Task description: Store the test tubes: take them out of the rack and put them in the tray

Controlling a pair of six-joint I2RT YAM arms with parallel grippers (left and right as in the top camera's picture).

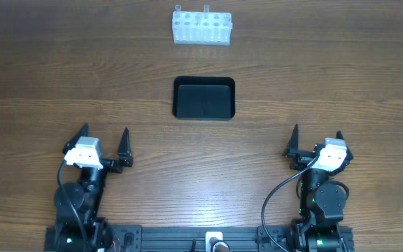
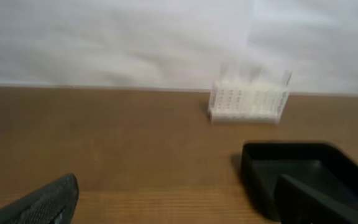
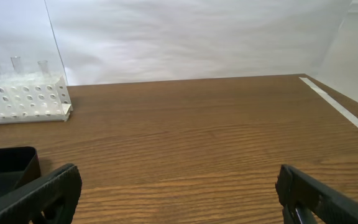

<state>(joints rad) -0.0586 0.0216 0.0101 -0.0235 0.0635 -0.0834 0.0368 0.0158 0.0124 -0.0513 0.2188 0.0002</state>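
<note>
Holding left gripper (image 1: 105, 133) and right gripper (image 1: 317, 133) spread, we judge the tray (image 1: 175, 98) sits near the rack (image 1: 201, 29) for short transfers.

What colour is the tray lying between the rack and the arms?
Black. The shallow rectangular tray shows best in the top view.

The tray (image 1: 176, 99) stands before the rack (image 1: 201, 30); both its flanks seem passable.

Wood-grain table (image 1: 341, 84), matt black plastic tray (image 1: 204, 85), white perforated plastic rack (image 1: 201, 33).
</note>
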